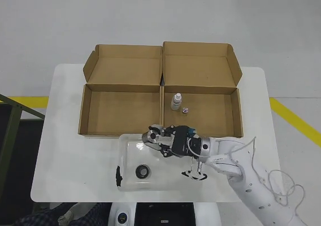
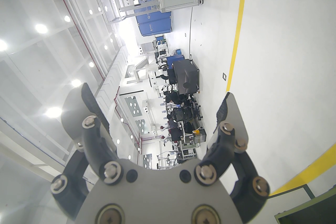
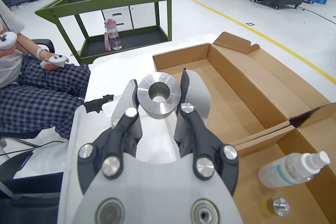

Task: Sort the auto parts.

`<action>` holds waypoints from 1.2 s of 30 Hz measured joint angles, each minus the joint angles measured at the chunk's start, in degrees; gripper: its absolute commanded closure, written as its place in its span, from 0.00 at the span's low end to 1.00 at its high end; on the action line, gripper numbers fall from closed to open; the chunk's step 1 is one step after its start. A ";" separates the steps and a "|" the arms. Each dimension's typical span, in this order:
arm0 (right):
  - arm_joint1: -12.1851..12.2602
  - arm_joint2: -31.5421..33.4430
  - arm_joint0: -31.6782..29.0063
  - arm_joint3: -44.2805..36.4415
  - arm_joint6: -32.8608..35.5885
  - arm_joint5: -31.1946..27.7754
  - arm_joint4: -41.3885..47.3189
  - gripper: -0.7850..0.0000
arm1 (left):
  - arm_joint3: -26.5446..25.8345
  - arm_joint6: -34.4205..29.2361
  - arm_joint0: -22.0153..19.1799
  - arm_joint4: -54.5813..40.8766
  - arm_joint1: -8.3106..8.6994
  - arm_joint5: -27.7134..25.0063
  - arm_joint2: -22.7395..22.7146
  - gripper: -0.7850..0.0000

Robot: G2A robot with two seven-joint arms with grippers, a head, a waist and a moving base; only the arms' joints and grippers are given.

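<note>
Right wrist view | right gripper (image 3: 160, 86) clamped on metal ring (image 3: 157, 109), underside hidden | left gripper (image 2: 157, 92) apart

Top view down onto table (image 1: 64, 141), right wrist close over shared boxes (image 3: 236, 104), left wrist facing the hall (image 2: 168, 78).

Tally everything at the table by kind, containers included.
Cardboard boxes: 2
Clear bin: 1
Metal ring: 1
Black ring: 1
Spray bottle: 1
Small metal cap: 1
Total: 7
</note>
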 measured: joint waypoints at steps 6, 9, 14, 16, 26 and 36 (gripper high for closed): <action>0.15 1.87 -0.43 0.32 -1.47 0.22 3.24 1.00 | 0.00 0.00 0.00 0.00 0.00 0.00 0.00 0.00; 0.18 2.47 -0.55 0.66 -2.04 0.10 4.99 1.00 | 0.00 0.00 0.00 0.00 0.00 0.00 0.00 0.00; 0.16 3.24 -0.52 1.26 -2.99 -0.12 7.83 1.00 | 0.00 0.00 0.00 0.00 0.00 0.00 0.00 0.00; 0.16 3.62 -0.48 1.42 -3.42 -0.09 8.79 1.00 | 0.00 0.00 0.00 0.00 0.00 0.00 0.00 0.00; 0.06 4.77 -1.03 2.53 -5.81 0.08 12.54 1.00 | 0.00 0.00 0.00 0.00 0.00 0.00 0.00 0.00; -0.03 5.39 -1.16 2.57 -6.38 0.82 12.42 1.00 | 0.00 0.00 0.00 0.00 0.00 0.00 0.00 0.00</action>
